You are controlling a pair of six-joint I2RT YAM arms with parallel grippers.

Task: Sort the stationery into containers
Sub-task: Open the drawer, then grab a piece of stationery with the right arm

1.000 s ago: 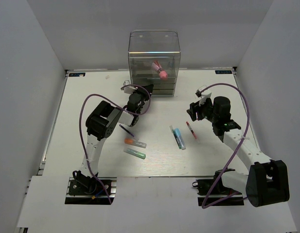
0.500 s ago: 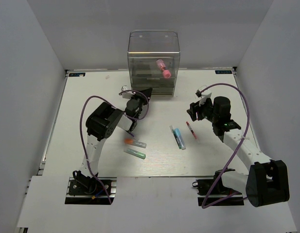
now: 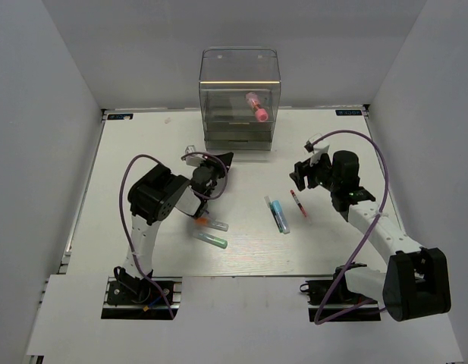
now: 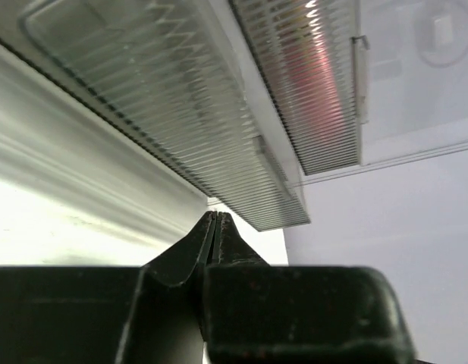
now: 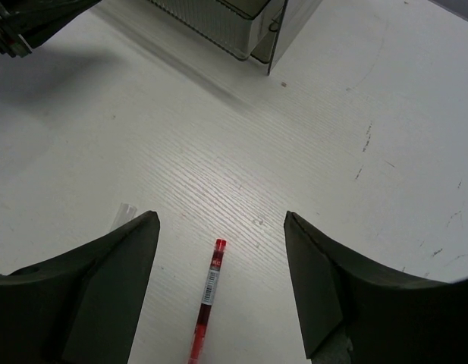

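Observation:
The clear plastic organiser (image 3: 240, 91) stands at the table's far middle. The pink stubby cylinder (image 3: 255, 106) lies in its tall top compartment. My left gripper (image 3: 218, 161) is shut and empty, a little in front of the organiser's left corner; in the left wrist view the jaws (image 4: 215, 218) meet below the ribbed drawers (image 4: 218, 114). My right gripper (image 3: 303, 176) is open above the thin red pen (image 3: 297, 203), which lies between the fingers in the right wrist view (image 5: 207, 303). The light-blue marker (image 3: 279, 215), orange-tipped marker (image 3: 211, 223) and green-tipped marker (image 3: 211, 240) lie on the table. The dark pen is hidden.
The organiser's corner (image 5: 249, 23) shows at the top of the right wrist view. A clear marker end (image 5: 125, 214) lies beside the right gripper's left finger. White walls enclose the table on three sides.
My left gripper has drawn back from the organiser toward the near left. The pink cylinder has settled in the top compartment. The right arm has not moved.

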